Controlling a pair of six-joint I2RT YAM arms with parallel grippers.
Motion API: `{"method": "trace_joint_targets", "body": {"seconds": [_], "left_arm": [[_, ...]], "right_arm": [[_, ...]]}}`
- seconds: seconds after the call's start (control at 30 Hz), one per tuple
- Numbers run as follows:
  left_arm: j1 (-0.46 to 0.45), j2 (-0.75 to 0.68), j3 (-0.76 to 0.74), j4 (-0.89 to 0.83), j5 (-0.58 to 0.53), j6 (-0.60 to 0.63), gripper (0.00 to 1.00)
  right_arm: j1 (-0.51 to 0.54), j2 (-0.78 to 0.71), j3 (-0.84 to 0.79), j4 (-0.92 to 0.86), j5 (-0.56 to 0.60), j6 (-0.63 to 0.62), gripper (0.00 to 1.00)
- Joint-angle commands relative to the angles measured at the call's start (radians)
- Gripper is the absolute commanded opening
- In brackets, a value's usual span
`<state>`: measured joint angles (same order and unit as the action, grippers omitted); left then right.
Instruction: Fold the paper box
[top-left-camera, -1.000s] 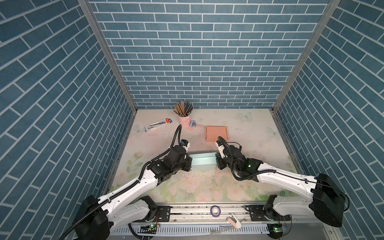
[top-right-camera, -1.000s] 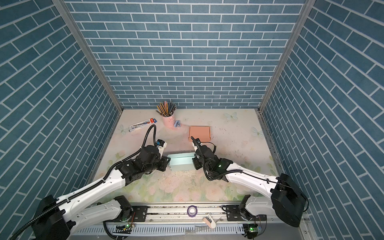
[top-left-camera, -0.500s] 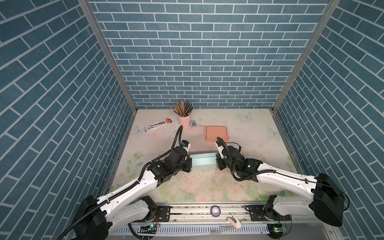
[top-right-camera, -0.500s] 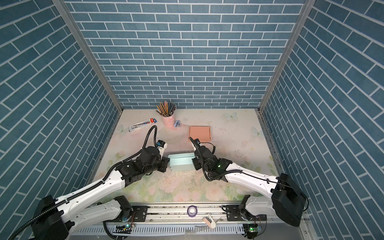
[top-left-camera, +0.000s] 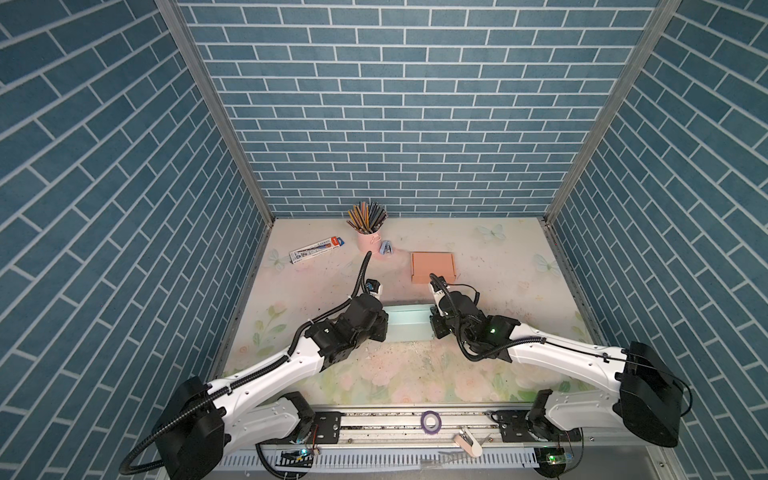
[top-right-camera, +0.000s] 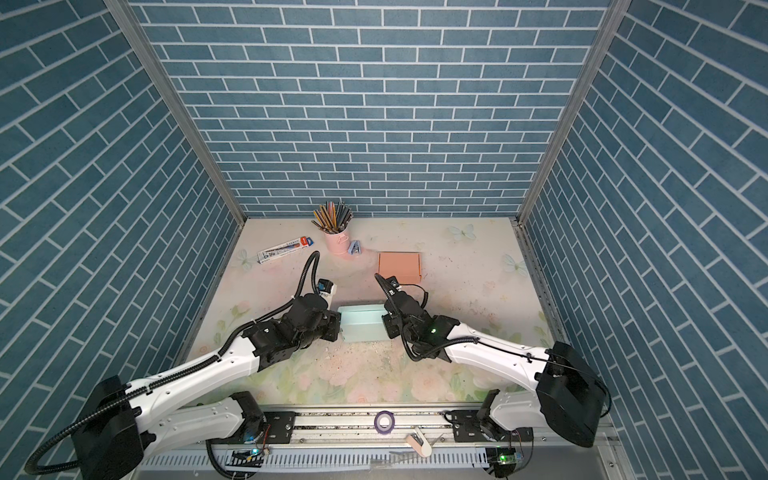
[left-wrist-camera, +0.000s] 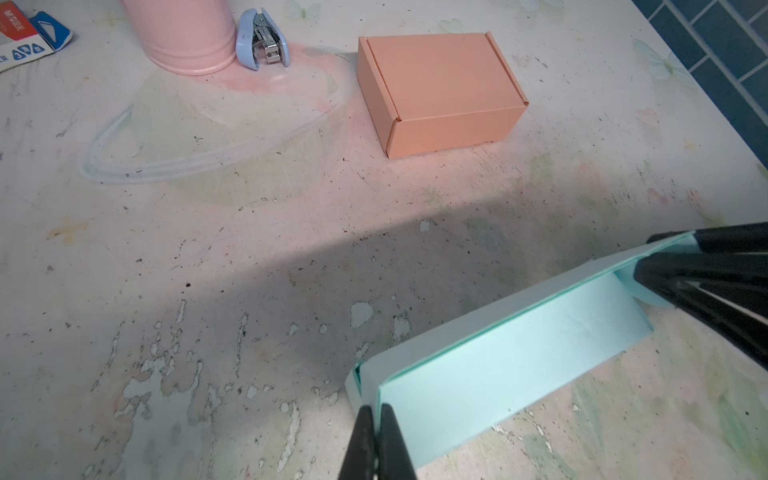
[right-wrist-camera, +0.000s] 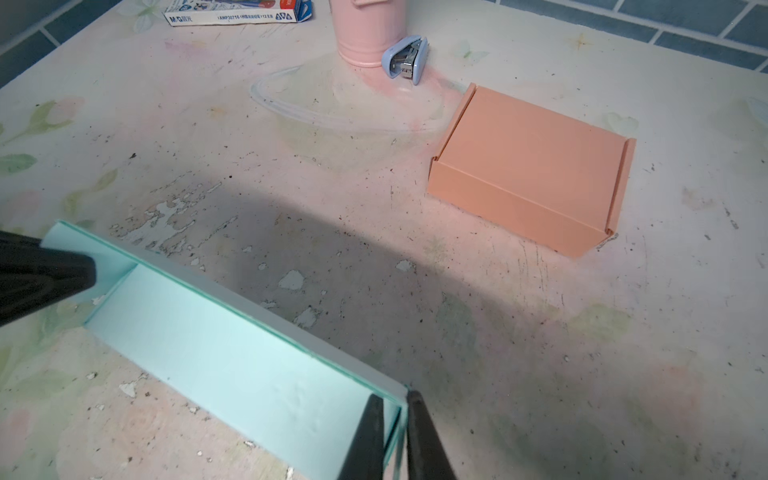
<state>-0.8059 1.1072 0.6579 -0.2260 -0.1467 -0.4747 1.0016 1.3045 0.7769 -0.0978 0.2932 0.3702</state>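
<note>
Three brick walls, worn floral table; left end effector clamps paper box, right end effector unclear.

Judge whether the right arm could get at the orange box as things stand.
Probably yes: the orange box sits just beyond the right gripper with nothing between. But that gripper is pinching the paper box and must release first.
</note>
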Motion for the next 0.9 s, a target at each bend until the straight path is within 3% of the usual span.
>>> {"method": "trace_joint_targets", "body": {"seconds": [0.0,0.33,0.6,0.87], "left_arm": [[-0.027,0.01,0.028,0.032,0.019,-0.03,0.06],[-0.036,0.029,0.085,-0.025,0.012,-0.037,0.05],[-0.036,0.092,0.118,-0.038,0.081,-0.11,0.03],[-0.036,0.09,0.116,-0.028,0.07,-0.18,0.03]], "right_arm": [[0.023,0.01,0.03,0.017,-0.039,0.045,0.14],[0.024,0.0,0.037,0.013,-0.023,0.055,0.13],[0.048,0.021,0.057,-0.014,0.061,0.031,0.13],[0.082,0.027,0.075,-0.031,0.111,0.005,0.13]]}}
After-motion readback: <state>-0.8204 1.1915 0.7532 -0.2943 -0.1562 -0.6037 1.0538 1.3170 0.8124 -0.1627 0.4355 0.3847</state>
